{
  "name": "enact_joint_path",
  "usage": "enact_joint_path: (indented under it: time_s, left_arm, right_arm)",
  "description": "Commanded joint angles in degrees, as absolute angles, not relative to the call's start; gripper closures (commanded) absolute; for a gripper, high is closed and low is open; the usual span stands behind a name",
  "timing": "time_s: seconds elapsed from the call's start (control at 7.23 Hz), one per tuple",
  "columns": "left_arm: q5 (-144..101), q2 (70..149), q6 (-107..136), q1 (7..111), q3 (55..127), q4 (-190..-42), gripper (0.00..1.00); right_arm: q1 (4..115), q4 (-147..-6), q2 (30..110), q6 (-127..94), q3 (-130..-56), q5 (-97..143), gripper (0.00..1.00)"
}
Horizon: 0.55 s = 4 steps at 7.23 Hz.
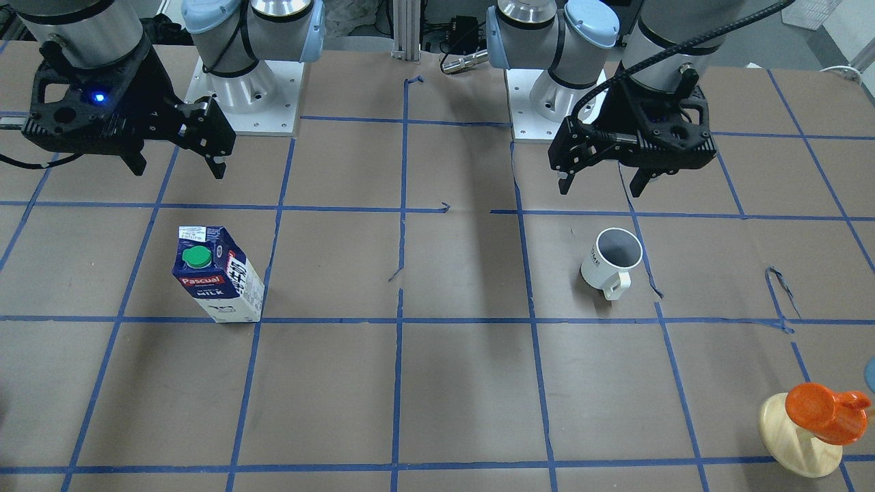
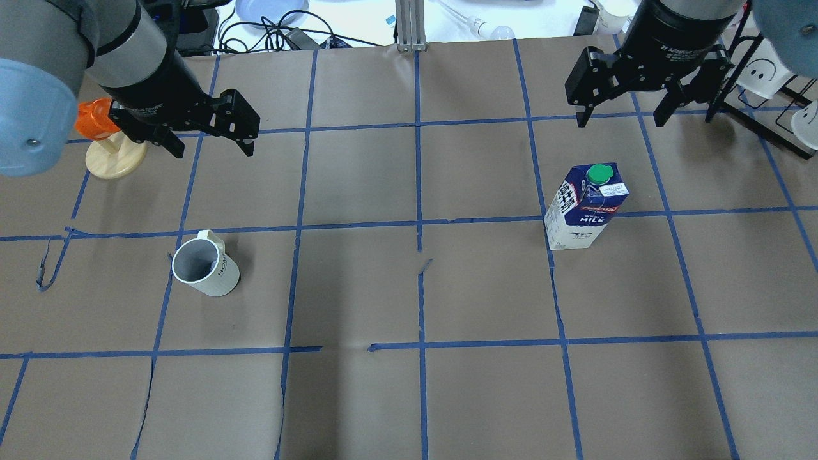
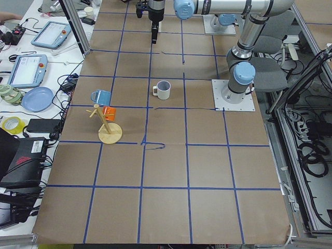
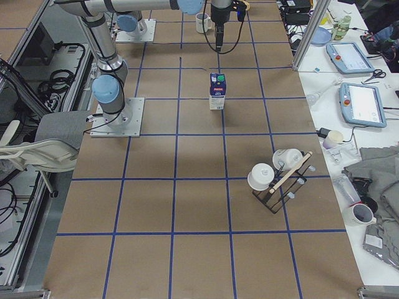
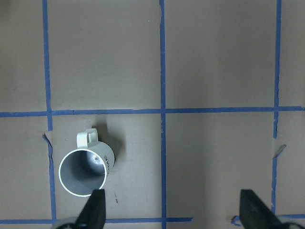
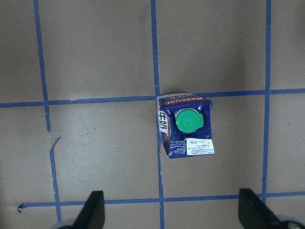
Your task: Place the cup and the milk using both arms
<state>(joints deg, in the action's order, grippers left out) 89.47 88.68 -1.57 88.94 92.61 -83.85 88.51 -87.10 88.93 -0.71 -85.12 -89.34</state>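
Observation:
The white cup point(image 1: 612, 260) stands upright on the brown table, handle toward the far side; it also shows in the overhead view point(image 2: 206, 263) and the left wrist view point(image 5: 86, 169). My left gripper point(image 1: 600, 186) hangs open and empty above the table, beyond the cup in the overhead view point(image 2: 212, 150). The blue and white milk point(image 1: 219, 277) carton with a green cap stands upright, seen from above in the right wrist view point(image 6: 185, 126) and in the overhead view point(image 2: 585, 207). My right gripper point(image 1: 180, 169) is open and empty above the table, beyond the carton point(image 2: 620, 120).
A wooden mug tree point(image 1: 800, 437) with an orange mug point(image 1: 824, 410) stands at the table's far left corner point(image 2: 115, 160). A black rack with white mugs point(image 4: 280, 177) stands far right. Blue tape lines grid the table. The arm bases point(image 1: 246, 96) sit at the robot's edge.

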Motion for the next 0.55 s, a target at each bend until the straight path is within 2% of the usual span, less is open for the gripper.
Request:
enact_joint_path:
  time_s: [0.0, 0.41]
  left_arm:
    - [89.39, 88.68, -1.58, 88.95, 92.64, -83.85, 0.0]
    - [89.39, 88.59, -1.58, 88.95, 92.64, -83.85, 0.0]
  right_arm:
    - [88.51, -87.1, 88.95, -0.7, -85.25, -89.64, 0.0]
    - [88.51, -87.1, 88.95, -0.7, -85.17, -89.56, 0.0]
